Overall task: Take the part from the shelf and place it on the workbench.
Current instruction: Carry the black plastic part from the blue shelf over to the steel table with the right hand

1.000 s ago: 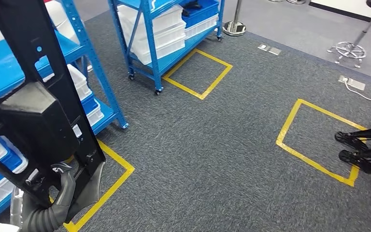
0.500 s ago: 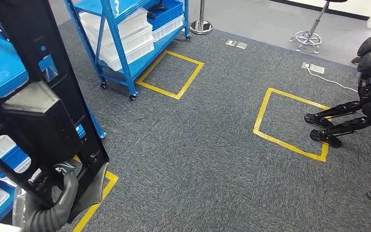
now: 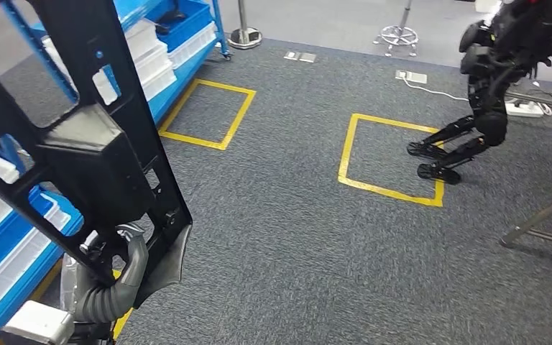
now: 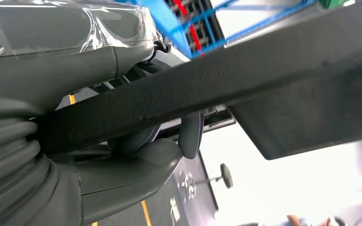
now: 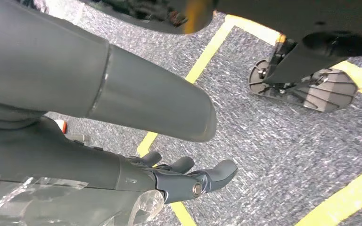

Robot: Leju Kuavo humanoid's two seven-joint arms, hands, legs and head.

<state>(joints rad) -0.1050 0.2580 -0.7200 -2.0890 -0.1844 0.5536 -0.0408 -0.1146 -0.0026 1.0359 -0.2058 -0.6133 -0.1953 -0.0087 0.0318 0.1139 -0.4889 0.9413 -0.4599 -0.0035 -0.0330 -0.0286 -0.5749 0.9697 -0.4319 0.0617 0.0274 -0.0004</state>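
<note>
The long black frame part (image 3: 86, 144) is gripped near its lower end by the left hand (image 3: 126, 255), its long axis rising steeply beside the blue shelf (image 3: 14, 244), while the right hand (image 5: 188, 181) hangs unclenched, holding nothing.

I see the part (image 3: 90, 154) as matt black plastic with a fine grained texture, gripped by my left hand (image 3: 126, 262), whose grey cover is ribbed and rubbery. Beside the part, the shelf (image 3: 187, 43) is glossy blue painted metal. The floor (image 3: 295, 237) is rough grey carpet with smooth yellow tape (image 3: 374, 183).
</note>
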